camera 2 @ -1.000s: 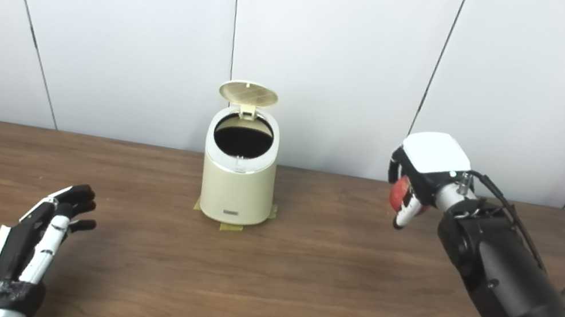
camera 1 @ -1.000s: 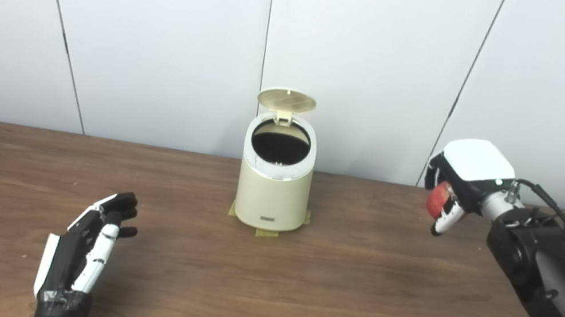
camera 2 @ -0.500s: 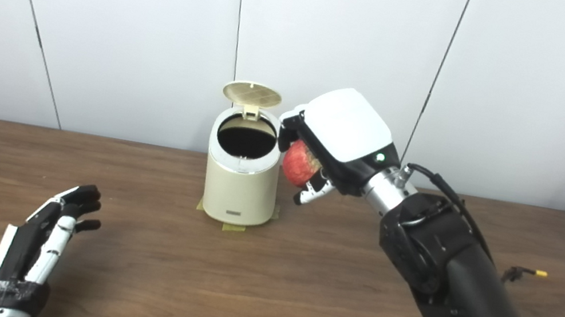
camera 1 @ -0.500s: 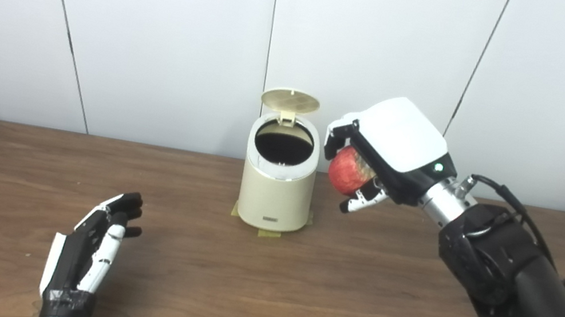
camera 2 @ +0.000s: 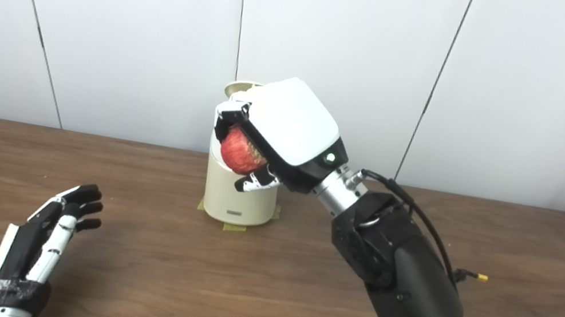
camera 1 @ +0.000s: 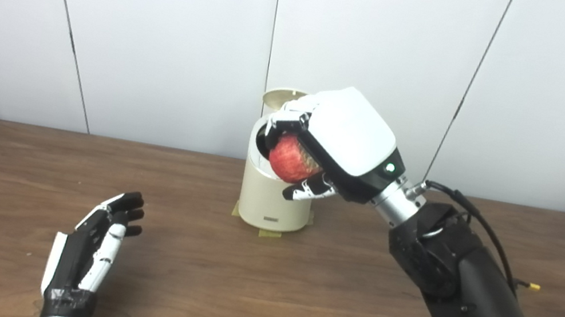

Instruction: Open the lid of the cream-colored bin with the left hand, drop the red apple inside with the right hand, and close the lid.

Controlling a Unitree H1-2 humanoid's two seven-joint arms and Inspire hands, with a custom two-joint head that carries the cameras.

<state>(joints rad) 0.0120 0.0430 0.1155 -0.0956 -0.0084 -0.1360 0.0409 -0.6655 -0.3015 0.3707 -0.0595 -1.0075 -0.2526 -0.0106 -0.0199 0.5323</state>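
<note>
Both hands visible: right hand [camera 1: 340, 145] grips apple [camera 1: 289, 160] over open bin [camera 1: 266, 202]; left hand [camera 1: 88, 255] half-open at 7 o'clock above counter [camera 1: 292, 300].

A dark brown wood-grain table [camera 1: 292, 300] with a rounded far-right corner fills the lower half of the view. Behind it stands a plain white panelled wall [camera 1: 165, 33] — split by thin dark vertical seams [camera 1: 274, 17]. The light is soft and even.

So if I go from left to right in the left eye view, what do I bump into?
Left hand → bin → apple → right hand.
</note>
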